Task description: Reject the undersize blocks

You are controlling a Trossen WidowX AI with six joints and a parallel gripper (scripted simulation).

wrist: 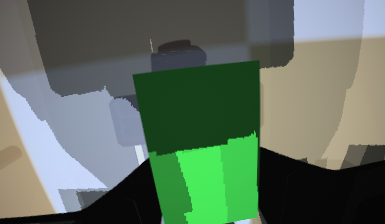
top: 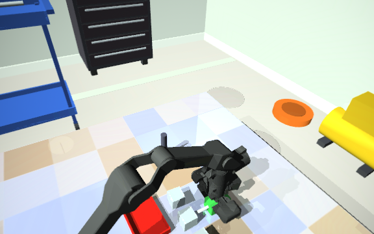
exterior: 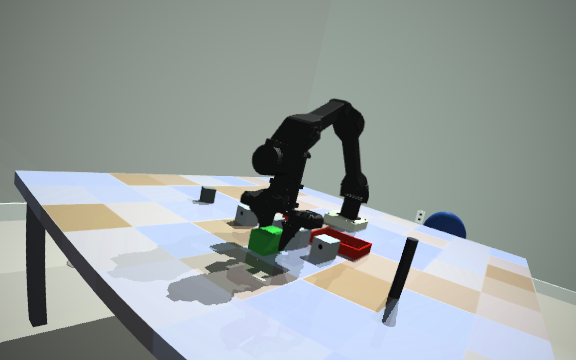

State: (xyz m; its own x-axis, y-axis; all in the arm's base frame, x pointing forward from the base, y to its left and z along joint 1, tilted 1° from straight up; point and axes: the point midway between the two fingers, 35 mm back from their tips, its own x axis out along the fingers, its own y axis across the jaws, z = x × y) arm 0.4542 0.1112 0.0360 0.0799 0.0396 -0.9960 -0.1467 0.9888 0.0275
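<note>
the gauge (top: 210, 205) (exterior: 265, 241) (wrist: 203, 112) is in the pincer (top: 215, 202) (exterior: 275, 236) (wrist: 198, 150), low over the table (top: 80, 209) (exterior: 433, 325), with its green body pinched between two black fingers that stand about half open, one on either side. its pale pin (top: 202, 209) points at the side of the middle block (top: 187, 218) (exterior: 298, 239); whether the tip touches it or has gone in, i can't tell. a second block (top: 176, 196) (exterior: 324, 249) sits near that one, a dark hole in the face it shows the exterior view, and a third block (top: 201, 231) (exterior: 245, 215), also with a hole showing, is on the other side of the middle one. the red tray (top: 148, 214) (exterior: 364, 252) lies beside the blocks, partly behind the arm (top: 188, 156) (exterior: 352, 155) in the top view. a dark cube (exterior: 208, 195) and a dark post (top: 163, 140) (exterior: 403, 272) stand farther off on the patchwork of tan, white and pale blue squares. past the table there's a blue cart (top: 55, 62), a black drawer cabinet (top: 119, 29), an orange ring (top: 278, 114) and a yellow tank (top: 352, 136) on the floor; a blue ball shape (exterior: 445, 224) rises behind the far edge.
</note>
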